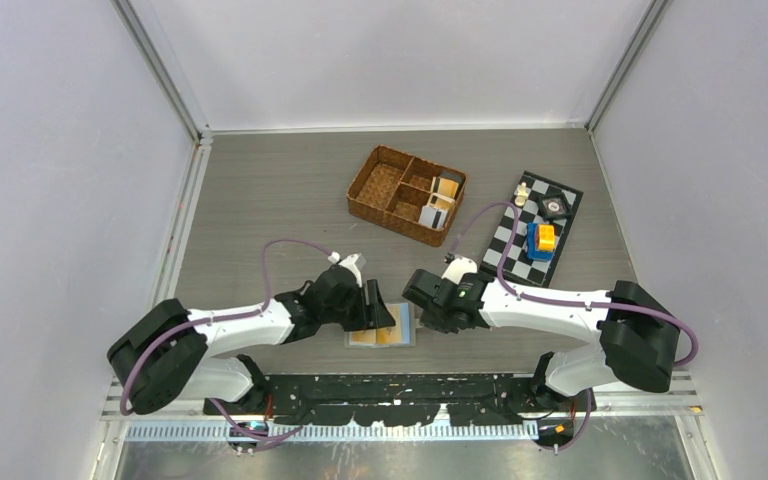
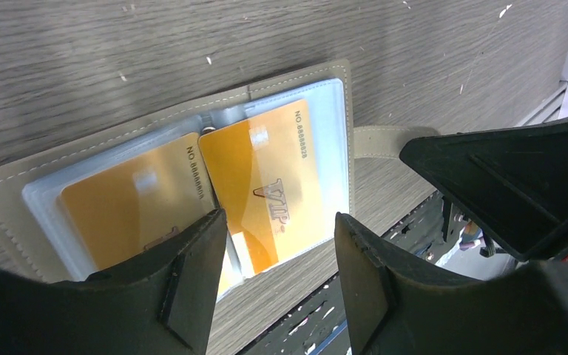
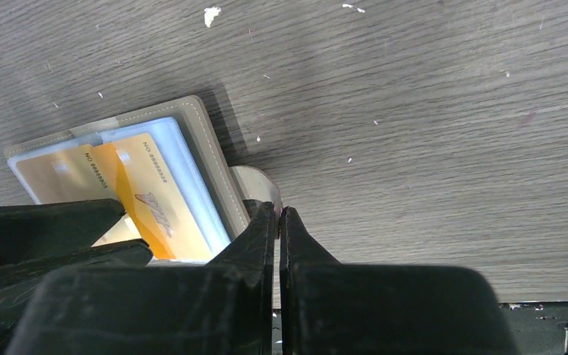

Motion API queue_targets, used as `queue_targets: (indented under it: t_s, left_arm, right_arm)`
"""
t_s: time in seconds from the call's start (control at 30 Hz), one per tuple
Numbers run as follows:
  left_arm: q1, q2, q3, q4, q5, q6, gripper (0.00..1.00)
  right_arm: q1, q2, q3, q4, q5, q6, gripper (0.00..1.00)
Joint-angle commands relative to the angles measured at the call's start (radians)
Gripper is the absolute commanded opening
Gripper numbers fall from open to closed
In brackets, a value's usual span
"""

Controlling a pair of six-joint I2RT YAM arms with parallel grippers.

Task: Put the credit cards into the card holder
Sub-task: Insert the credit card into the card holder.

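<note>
Card holder (image 2: pixel 0 198) (stitched olive), glossy orange cards (image 2: pixel 266 185), clear sleeves (image 2: pixel 333 140)

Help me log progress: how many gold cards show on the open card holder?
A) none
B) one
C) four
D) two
D: the left wrist view shows a left gold card and a right gold card, one on each half of the open card holder.

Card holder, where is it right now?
In the top view, the card holder lies open on the table near the front edge, between the left gripper and the right gripper, well away from the wicker basket.
</note>
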Motion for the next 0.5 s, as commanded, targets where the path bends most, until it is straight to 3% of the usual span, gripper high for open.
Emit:
queue_targets:
  t_s: [0.0,0.47]
  left_arm:
    - [-0.004,0.047,0.006,0.007,0.016,0.002,0.58]
    - [-0.004,0.061,-0.040,0.160,0.028,-0.019,0.59]
  right_arm:
    - [0.006,-0.020,-0.001,-0.004,0.050,0.006,0.00]
    - [0.012,0.002,-0.002,0.014,0.038,0.006,0.00]
